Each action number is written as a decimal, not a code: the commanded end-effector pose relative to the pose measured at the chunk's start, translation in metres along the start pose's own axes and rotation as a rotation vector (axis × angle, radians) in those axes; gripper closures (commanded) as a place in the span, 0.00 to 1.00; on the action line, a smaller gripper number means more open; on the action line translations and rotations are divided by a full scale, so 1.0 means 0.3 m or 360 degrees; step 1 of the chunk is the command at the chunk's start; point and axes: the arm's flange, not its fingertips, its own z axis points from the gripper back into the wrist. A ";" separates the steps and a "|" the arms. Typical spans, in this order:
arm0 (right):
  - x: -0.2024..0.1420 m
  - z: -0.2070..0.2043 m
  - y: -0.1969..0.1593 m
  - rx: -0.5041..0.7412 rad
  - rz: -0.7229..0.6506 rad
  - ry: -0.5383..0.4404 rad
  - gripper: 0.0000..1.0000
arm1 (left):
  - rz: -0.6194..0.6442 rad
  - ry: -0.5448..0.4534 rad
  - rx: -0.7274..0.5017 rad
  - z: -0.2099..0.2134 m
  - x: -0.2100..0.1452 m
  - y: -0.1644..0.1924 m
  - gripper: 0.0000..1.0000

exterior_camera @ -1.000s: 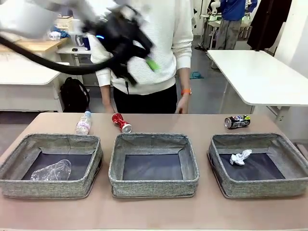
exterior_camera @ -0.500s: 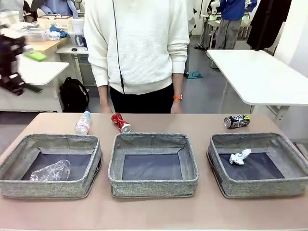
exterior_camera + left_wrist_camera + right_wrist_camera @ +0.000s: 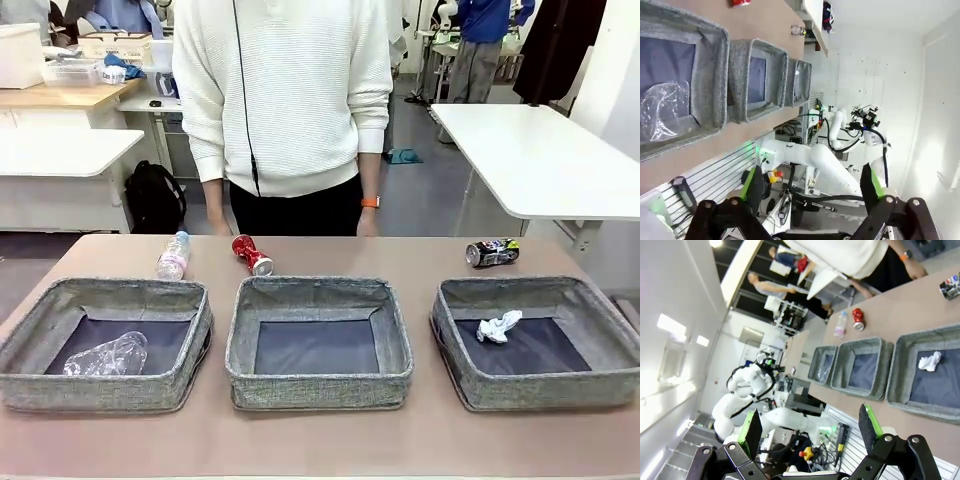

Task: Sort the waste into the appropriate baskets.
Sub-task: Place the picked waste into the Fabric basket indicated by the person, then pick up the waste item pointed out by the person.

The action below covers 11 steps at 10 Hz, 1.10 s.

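Three grey baskets stand in a row. The left basket (image 3: 110, 392) holds a crumpled clear plastic bag (image 3: 105, 355), the middle basket (image 3: 320, 390) is bare inside, and the right basket (image 3: 540, 392) holds crumpled white paper (image 3: 498, 326). Behind them on the table lie a small clear bottle with a pink label (image 3: 173, 256), a crushed red can (image 3: 252, 254) and a crushed black can (image 3: 492, 252). My left gripper (image 3: 811, 185) is open, high and off the table's side, holding nothing. My right gripper (image 3: 810, 427) is also open and holding nothing, high above the baskets (image 3: 862, 367).
A person in a white sweater (image 3: 290, 100) stands at the far edge of the table, hands down by the edge. White tables (image 3: 540, 150) and other people stand behind. Bare tabletop runs in front of the baskets.
My left arm swung from in front of the person out past the left edge of the front view. The waste and baskets have not moved.
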 end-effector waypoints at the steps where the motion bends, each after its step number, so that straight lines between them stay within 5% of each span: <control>1: -0.006 -0.004 0.006 0.0020 0.0018 -0.0008 0.00 | -0.0052 0.0079 0.0044 -0.028 0.079 -0.076 0.00; 11: -0.006 -0.004 0.006 0.0020 0.0018 -0.0008 0.00 | -0.0052 0.0079 0.0044 -0.028 0.079 -0.076 0.00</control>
